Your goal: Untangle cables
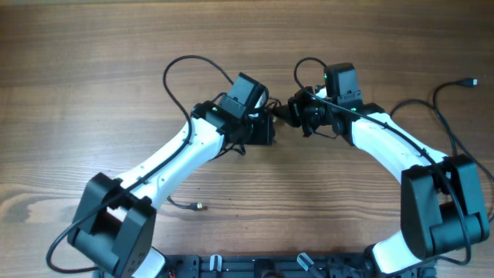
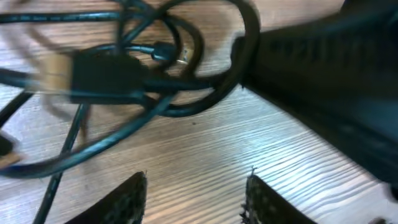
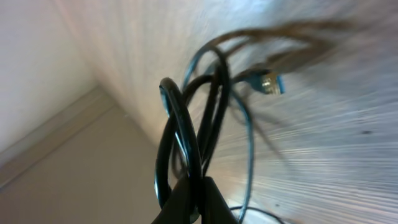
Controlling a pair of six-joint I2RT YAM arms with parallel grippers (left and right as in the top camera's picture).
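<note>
Black cables [image 3: 217, 93], loop clamped between right jaws, left jaws apart, cables just beyond them

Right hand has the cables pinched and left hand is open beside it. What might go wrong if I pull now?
1. The right hand pinches one loop of the cables, so pulling may tighten the tangle rather than loosen it.
2. The left hand is open and holds nothing, so the cables may simply drag along.
3. In the overhead view both hands sit very close and might collide.
</note>
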